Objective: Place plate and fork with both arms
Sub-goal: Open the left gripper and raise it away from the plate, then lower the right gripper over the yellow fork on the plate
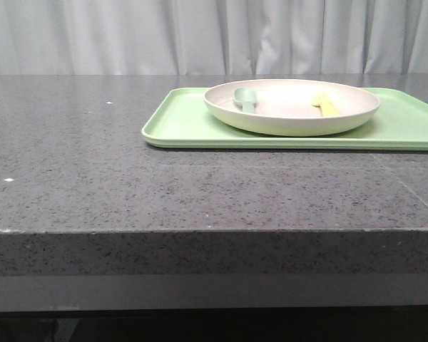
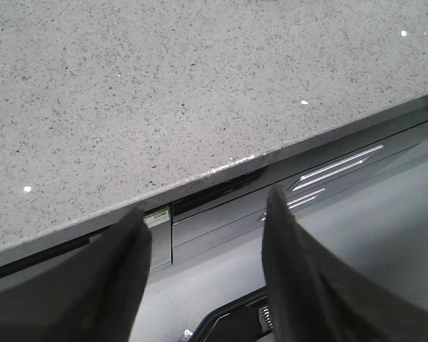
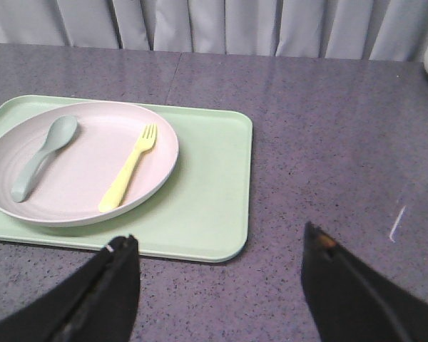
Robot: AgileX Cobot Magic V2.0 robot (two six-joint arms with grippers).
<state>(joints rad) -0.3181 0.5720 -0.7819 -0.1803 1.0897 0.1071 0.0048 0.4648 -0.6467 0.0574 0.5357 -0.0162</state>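
Cream matte round plate (image 3: 78, 196), pale-yellow plastic fork (image 3: 129, 169), muted grey-green spoon (image 3: 43, 152), light-green rectangular tray (image 3: 214, 185). Dark grey speckled stone table (image 1: 128, 185), white flecks. Pale grey pleated curtain (image 1: 200, 35). Black gripper fingers (image 3: 107, 299).

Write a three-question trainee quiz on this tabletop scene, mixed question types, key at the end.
1. True or false: the fork lies directly on the tray, beside the plate.
2. Multiple choice: what lies in the plate with the fork? A) a knife B) a spoon C) a cup
3. Fill in: in the wrist views, the left gripper and right gripper both stand ____, holding nothing.

Key:
1. False; the fork lies inside the plate, which sits on the tray.
2. B
3. open
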